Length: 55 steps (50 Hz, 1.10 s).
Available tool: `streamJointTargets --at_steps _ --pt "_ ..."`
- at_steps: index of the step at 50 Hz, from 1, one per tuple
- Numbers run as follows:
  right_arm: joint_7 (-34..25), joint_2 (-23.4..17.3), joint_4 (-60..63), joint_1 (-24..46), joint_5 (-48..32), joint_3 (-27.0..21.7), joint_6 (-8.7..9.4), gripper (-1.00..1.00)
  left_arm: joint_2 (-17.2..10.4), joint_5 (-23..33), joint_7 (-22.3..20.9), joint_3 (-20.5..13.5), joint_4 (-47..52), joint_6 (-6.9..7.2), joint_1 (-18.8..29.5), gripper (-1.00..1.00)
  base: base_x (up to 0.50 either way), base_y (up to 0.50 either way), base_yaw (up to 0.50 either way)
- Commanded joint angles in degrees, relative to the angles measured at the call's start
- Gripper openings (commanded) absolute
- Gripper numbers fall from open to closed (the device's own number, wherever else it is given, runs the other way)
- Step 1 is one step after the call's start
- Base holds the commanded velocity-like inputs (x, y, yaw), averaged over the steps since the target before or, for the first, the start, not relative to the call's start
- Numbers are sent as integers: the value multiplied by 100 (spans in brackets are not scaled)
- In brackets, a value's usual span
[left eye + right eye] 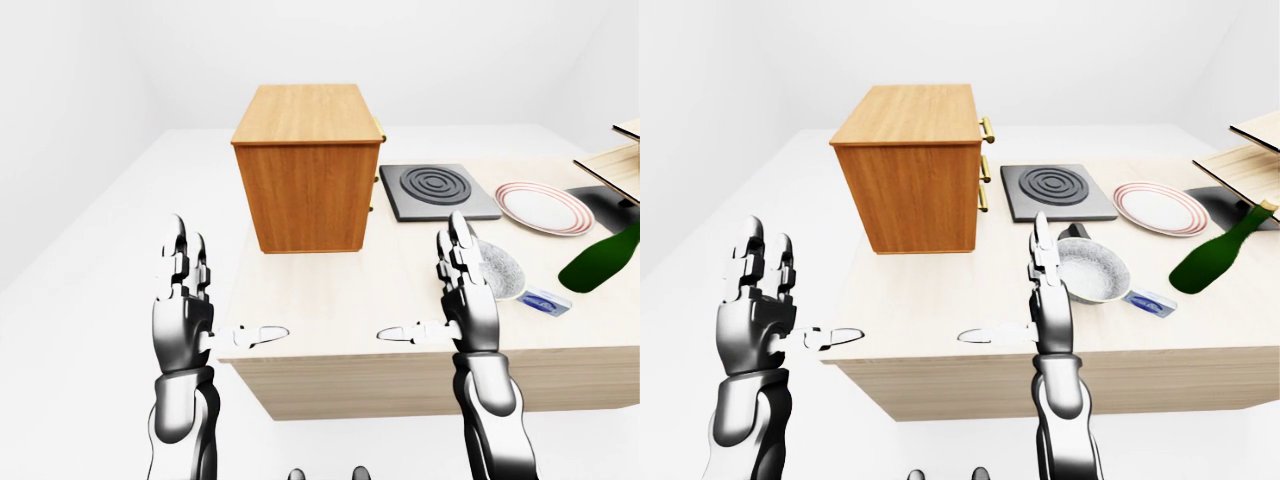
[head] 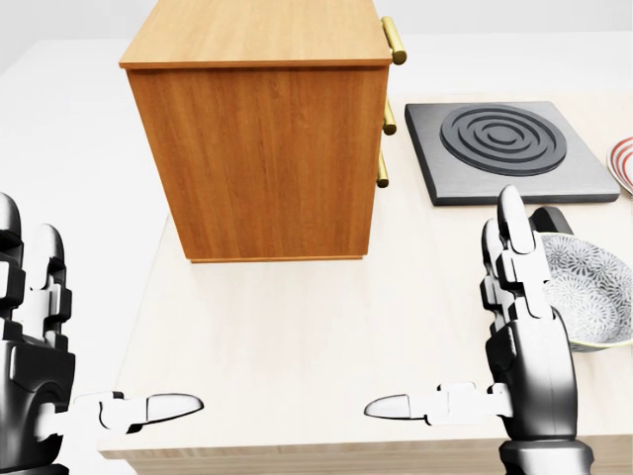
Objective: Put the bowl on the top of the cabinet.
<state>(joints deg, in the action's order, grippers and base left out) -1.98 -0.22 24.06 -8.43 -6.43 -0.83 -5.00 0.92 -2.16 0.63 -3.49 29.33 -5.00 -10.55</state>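
Observation:
The patterned grey bowl [image 2: 588, 287] sits on the light wooden table [image 2: 297, 336] at the right edge of the head view, its left side hidden by my right hand. The wooden cabinet [image 2: 262, 148] with brass handles stands upright at the top centre, and its flat top [image 2: 257, 30] is bare. My right hand [image 2: 440, 307] is open, fingers up and thumb pointing left, just left of the bowl and not touching it. My left hand [image 2: 109, 317] is open too, held beyond the table's left edge and far from the bowl.
A dark stove plate [image 2: 509, 148] lies right of the cabinet, with a small black object [image 2: 549, 218] between it and the bowl. Farther right are a red-rimmed plate [image 1: 1158, 208], a tilted green bottle [image 1: 1215, 258], a small blue box [image 1: 1150, 300] and a wooden shelf [image 1: 1250, 150].

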Motion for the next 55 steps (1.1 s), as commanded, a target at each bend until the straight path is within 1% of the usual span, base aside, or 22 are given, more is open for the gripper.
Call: streamJointTargets --at_steps 1,15,23,26,37,38,41,47,55 --pt "-25 -14 -38 11 28 3 0 100 7 5 -20 22 -44 0 4 100 0 0 0" --pt "-25 -17 -29 36 -14 1 0 100 0 6 -22 23 -49 0 29 100 1 0 0" --pt "-20 -14 -11 27 -5 -10 0 100 2 9 -20 33 1 0 16 100 30 9 0" --pt "-19 -14 -14 21 -8 -8 0 100 -1 32 -75 107 -77 0 -5 100 33 10 0" --pt "-17 -12 -6 21 3 -12 0 100 -11 50 -69 94 -50 0 -1 100 34 10 0" --pt "7 -9 -229 -12 -3 -9 0 100 -10 56 -68 92 -57 0 -1 100 35 10 0" --pt "-15 -13 -30 9 13 -10 0 100 -10 51 -76 98 -102 0 -3 100 34 10 0" --pt "-25 -16 -44 7 28 -17 0 100 -9 67 -65 102 -92 0 -2 100 33 8 0" --pt "-41 -13 -31 14 42 -1 0 100 -11 53 -69 93 -142 0 4 100 12 1 0"
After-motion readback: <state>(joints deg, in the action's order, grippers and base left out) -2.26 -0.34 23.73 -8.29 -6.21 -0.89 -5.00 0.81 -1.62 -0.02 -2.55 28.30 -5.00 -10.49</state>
